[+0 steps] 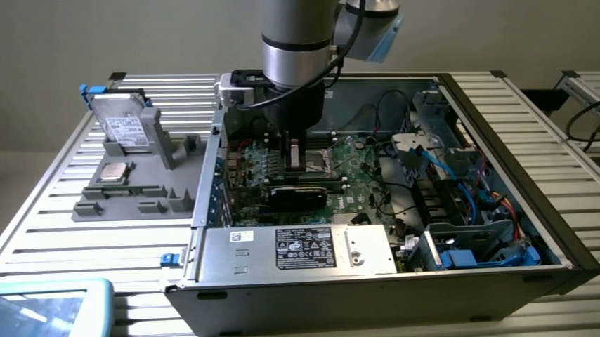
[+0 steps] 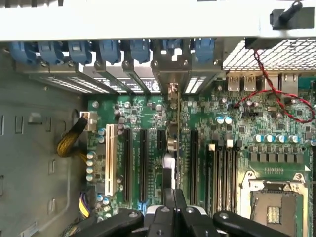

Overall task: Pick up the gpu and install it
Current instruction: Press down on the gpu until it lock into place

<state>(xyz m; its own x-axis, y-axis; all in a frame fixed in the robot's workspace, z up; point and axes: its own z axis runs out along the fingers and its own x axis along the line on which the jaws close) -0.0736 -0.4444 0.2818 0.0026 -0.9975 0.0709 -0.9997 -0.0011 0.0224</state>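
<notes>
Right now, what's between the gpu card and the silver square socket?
In the wrist view, long black slots on the green board lie between the gpu and the socket.

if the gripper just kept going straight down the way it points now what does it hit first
Most likely the gpu itself: the gripper sits right over the card, which stands on edge in a slot of the green motherboard. Depth is unclear, so it may already touch the card.

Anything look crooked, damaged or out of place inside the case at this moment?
Nothing stands out. The thin green-and-black gpu card stands edge-on, straight along the green motherboard slots, in front of the black gripper. A loose red wire lies across the board, seemingly undamaged.
</notes>
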